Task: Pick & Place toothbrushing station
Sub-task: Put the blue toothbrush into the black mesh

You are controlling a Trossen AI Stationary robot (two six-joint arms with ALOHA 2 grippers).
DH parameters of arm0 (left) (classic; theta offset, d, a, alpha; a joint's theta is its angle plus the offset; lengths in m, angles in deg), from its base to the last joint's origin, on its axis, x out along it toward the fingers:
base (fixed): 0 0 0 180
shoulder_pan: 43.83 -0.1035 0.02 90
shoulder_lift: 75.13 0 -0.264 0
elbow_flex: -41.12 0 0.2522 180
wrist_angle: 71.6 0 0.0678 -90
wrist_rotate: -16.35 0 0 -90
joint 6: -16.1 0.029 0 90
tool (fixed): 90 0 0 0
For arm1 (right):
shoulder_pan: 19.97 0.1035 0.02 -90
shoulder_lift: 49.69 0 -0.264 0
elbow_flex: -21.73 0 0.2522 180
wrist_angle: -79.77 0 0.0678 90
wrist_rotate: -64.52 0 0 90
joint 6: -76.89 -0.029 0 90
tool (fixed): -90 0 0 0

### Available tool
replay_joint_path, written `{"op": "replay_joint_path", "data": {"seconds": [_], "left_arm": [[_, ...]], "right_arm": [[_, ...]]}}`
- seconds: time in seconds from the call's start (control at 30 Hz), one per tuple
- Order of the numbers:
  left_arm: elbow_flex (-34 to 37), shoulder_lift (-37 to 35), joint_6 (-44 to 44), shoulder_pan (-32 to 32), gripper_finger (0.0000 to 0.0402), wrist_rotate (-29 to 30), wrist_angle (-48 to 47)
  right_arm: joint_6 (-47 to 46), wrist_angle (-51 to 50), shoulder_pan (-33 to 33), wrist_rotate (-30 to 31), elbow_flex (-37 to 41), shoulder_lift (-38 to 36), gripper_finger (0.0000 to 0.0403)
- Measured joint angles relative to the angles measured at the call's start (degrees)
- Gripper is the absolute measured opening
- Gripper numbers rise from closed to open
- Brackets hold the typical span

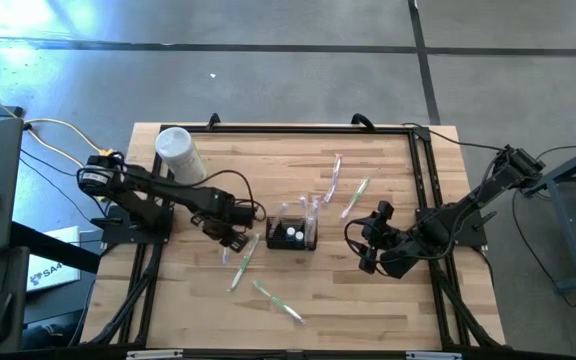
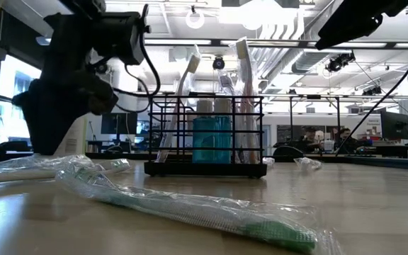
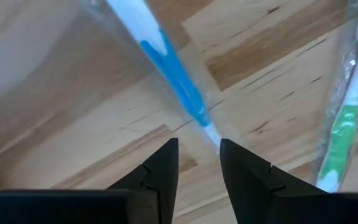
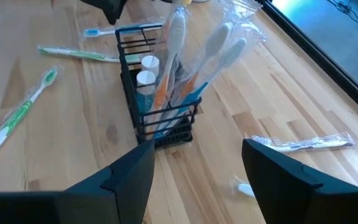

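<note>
While the left hand (image 1: 230,232) hovers low over a wrapped blue toothbrush (image 3: 174,79), fingers parted, nothing held, the toothbrushing station (image 1: 293,233) sits mid-desk (image 1: 388,300). Likely light, rigid wire, top-heavy with brushes: grip a wall rim. Right hand (image 1: 366,242) beside it, parted, empty.

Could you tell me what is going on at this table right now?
Two robot arms are sorting wrapped toothbrushes into a black caddy mid-table, which already holds several brushes and two small tubes. The left gripper is low over the table, jaws open around a blue toothbrush, not closed on it. The right gripper waits open and empty beside the caddy. More brushes lie loose; a white canister stands at the back left.
</note>
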Motion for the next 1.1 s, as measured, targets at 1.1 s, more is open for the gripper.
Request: {"op": "replay_joint_path", "data": {"seconds": [1.1], "left_arm": [[3.22,6.15,5.78,0.15,0.0020,2.47,1.85]], "right_arm": [[-0.10,0.13,-0.01,0.00,0.00,-0.02,0.0235]]}}
